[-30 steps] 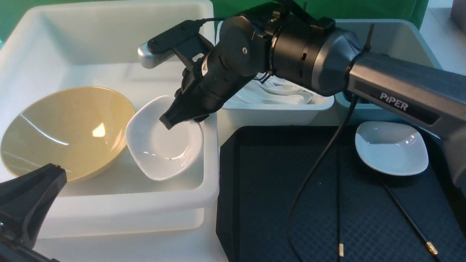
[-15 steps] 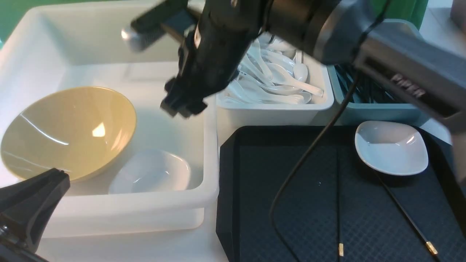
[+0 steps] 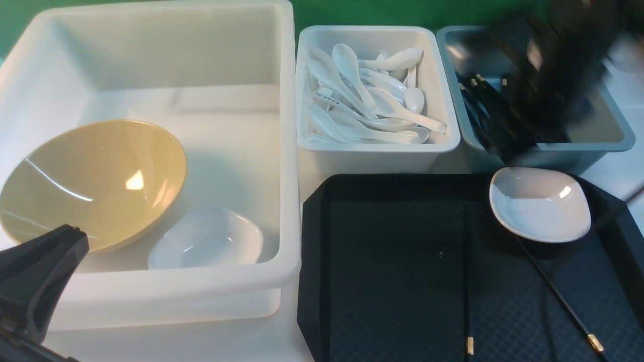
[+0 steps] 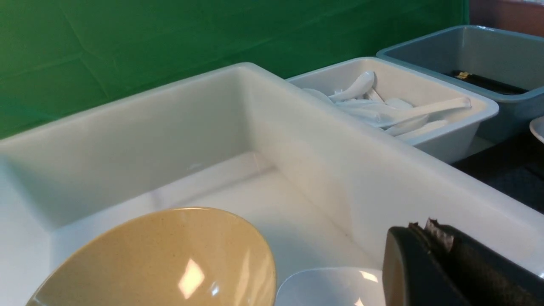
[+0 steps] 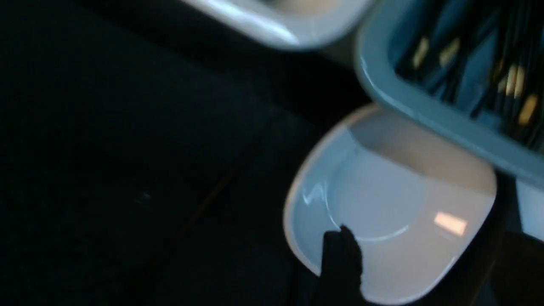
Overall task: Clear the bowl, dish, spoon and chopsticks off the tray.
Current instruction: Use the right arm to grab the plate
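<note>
Front view: the bowl (image 3: 93, 181) and one white dish (image 3: 206, 246) lie in the large white bin (image 3: 289, 151). A second dish (image 3: 541, 203) and the chopsticks (image 3: 468, 301) sit on the tray (image 3: 392, 261), yet to be cleared. No spoon shows there. The left end effector (image 3: 73, 236) is pinched together, empty. The right end effector (image 3: 528, 125), above the grey-blue bin (image 3: 604, 146), is too blurred to tell whether it is parted.

Olive-yellow bowl (image 4: 161, 259) and small white dish (image 4: 331, 287) inside large white bin (image 4: 297, 140), left gripper (image 4: 420, 229) closed in foreground

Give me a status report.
Left gripper shut, parked. Right gripper open, empty, near grey-blue bin. White dish, chopsticks on tray; bowl in white bin. Nothing blocking.
</note>
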